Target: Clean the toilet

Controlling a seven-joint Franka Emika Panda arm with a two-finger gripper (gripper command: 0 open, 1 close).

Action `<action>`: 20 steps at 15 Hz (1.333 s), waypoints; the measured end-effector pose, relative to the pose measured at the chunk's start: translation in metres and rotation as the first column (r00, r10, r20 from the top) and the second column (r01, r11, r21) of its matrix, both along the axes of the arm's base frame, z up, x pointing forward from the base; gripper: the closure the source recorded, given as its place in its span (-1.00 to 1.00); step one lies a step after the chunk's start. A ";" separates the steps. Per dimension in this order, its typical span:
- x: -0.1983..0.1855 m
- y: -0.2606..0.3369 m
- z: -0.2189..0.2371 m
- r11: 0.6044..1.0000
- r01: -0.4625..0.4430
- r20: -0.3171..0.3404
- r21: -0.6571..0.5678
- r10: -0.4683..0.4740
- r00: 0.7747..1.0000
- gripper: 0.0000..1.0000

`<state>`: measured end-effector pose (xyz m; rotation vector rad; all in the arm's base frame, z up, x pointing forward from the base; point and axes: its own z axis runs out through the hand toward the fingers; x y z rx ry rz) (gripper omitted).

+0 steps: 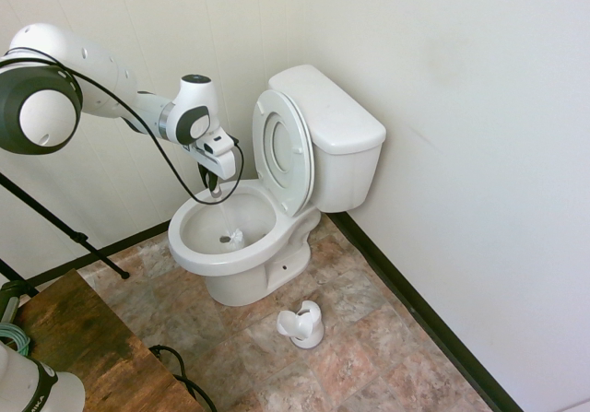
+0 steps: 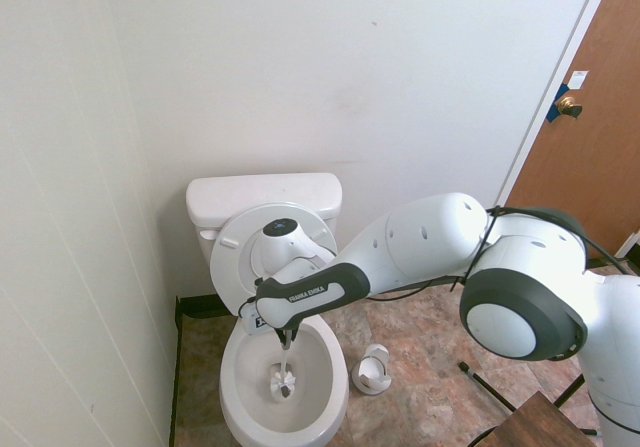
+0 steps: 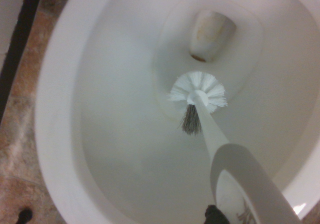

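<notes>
The white toilet [image 1: 241, 255] stands in the corner with seat and lid [image 1: 284, 149] raised against the tank [image 1: 336, 122]. My gripper [image 1: 215, 186] hangs over the open bowl, shut on the top of a thin-handled toilet brush [image 1: 232, 238]. The brush reaches down into the bowl, its white bristle head [image 3: 198, 92] resting low on the bowl wall near the drain hole [image 3: 210, 36]. From the opposite side, the gripper [image 2: 286, 336] is above the bowl [image 2: 240, 407] and the brush head [image 2: 282, 381] is down inside it.
The empty white brush holder [image 1: 302, 324] sits on the tiled floor right of the toilet's base. A wooden table [image 1: 83, 338] is at the lower left. White walls close in behind and to the right; a brown door [image 2: 590, 127] stands across the room.
</notes>
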<state>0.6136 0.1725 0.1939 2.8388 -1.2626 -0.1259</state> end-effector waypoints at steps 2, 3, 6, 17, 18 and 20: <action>0.000 -0.043 -0.006 0.999 0.032 -0.009 0.026 -0.032 0.999 1.00; 0.002 -0.062 -0.007 0.998 0.050 -0.010 0.036 -0.050 0.999 1.00; 0.012 -0.105 -0.005 0.994 0.096 0.014 0.055 -0.097 0.995 1.00; 0.091 -0.092 -0.009 0.992 0.088 0.129 0.090 -0.100 0.987 1.00; 0.093 -0.085 -0.008 0.993 0.082 0.135 0.091 -0.094 0.986 1.00; 0.096 -0.069 -0.003 0.993 0.064 0.147 0.094 -0.078 0.986 1.00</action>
